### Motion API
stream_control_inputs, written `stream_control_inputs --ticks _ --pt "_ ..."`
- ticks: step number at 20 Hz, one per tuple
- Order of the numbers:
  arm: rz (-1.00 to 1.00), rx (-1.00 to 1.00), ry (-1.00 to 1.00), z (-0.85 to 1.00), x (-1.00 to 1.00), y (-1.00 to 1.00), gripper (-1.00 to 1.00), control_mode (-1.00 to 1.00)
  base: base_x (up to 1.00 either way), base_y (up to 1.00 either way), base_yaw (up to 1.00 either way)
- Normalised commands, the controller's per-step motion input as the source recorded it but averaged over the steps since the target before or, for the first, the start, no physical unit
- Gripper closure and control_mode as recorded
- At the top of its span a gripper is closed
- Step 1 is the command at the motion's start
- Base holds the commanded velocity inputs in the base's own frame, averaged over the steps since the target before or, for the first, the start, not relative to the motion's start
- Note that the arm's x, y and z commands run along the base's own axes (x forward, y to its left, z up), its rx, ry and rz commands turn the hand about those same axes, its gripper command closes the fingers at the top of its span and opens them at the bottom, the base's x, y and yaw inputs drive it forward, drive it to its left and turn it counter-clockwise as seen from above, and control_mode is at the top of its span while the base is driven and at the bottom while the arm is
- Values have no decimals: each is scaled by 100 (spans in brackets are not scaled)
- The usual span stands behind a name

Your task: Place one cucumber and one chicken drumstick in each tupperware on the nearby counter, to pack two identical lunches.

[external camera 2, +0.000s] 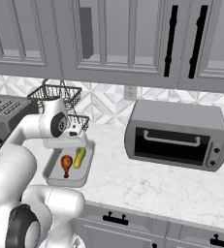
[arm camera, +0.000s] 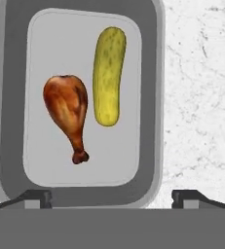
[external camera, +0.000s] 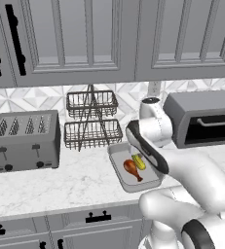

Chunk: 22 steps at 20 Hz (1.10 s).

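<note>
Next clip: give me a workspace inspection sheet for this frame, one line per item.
Surface: white marbled counter, bare around the tray.
Job's things: shallow grey rectangular tupperware holds one glossy orange-brown chicken drumstick and one yellow-green cucumber, lying side by side, apart.
Clutter: grey four-slot toaster, two-tier wire basket rack, grey toaster oven.
Grippers: gripper open above the tray's near rim, holding nothing; dark fingers spread wide.
Cables: nothing seen.
Surroundings: grey cabinets with black handles, diamond-patterned tiles, wall outlet.
</note>
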Motion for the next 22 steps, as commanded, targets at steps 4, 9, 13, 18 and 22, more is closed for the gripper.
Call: stream_control_inputs --ticks 4,9,13,18,22 --pt "0 13 0 68 -100 -42 -100 -100 0 0 0" --pt "0 12 -4 36 -100 -20 -100 -100 0 0 0" --pt "0 2 -7 4 -24 -1 -100 -100 0 0 0" --pt "0 0 0 0 -15 -3 -100 -100 0 0 0" --pt "-3 2 -1 0 -47 -11 -100 100 -13 -3 -1"
